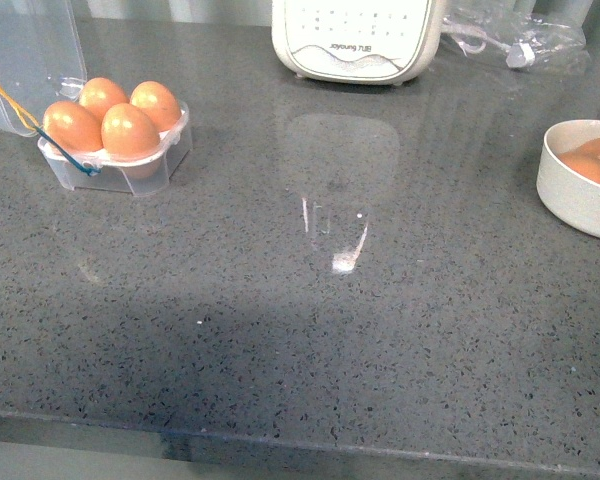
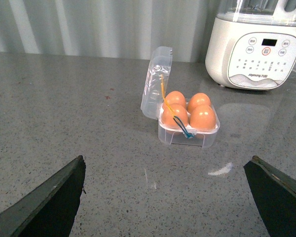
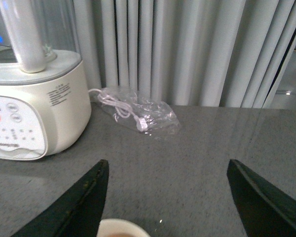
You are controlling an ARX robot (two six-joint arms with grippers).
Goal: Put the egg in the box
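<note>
Left pincer (image 2: 166, 160) and right pincer (image 3: 167, 163) agape over speckled grey counter (image 1: 380, 350), curtain (image 3: 187, 49) behind

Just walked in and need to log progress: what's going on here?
Nothing is being held. The box stands with its lid open, all four cells holding eggs. The left gripper and right gripper are both open and empty, clear of the box. More lie in the bowl.

Front view looks down on the counter (image 1: 380, 350); both wrist views skim low across it, sharing the appliance (image 1: 355, 40).
</note>
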